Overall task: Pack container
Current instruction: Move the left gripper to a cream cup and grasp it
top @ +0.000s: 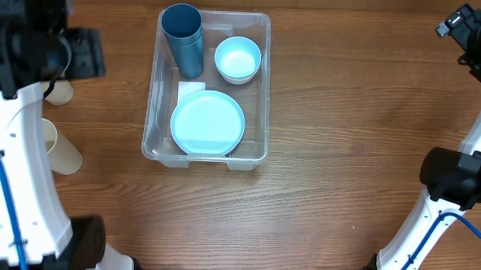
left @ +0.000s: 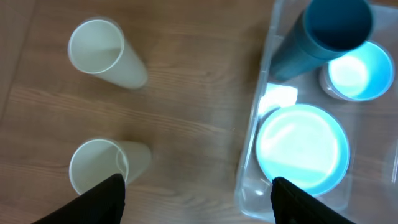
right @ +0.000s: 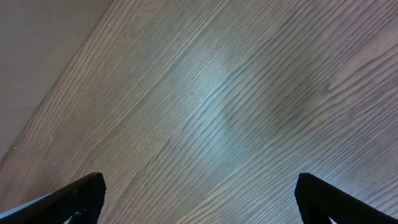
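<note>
My left fingers [left: 102,202] are spread wide with nothing between them. They hang above the surface [top: 347,115], just to the left of the container [top: 256,111]. In my left wrist view one tip sits over a cream cup [left: 99,167] and the other over the container's edge. The container holds a dark blue cup [top: 185,39], a light blue bowl [top: 237,58] and a light blue plate [top: 208,122]. My right fingers [right: 74,199] are also apart and empty. They are over bare wood, well apart from the container.
</note>
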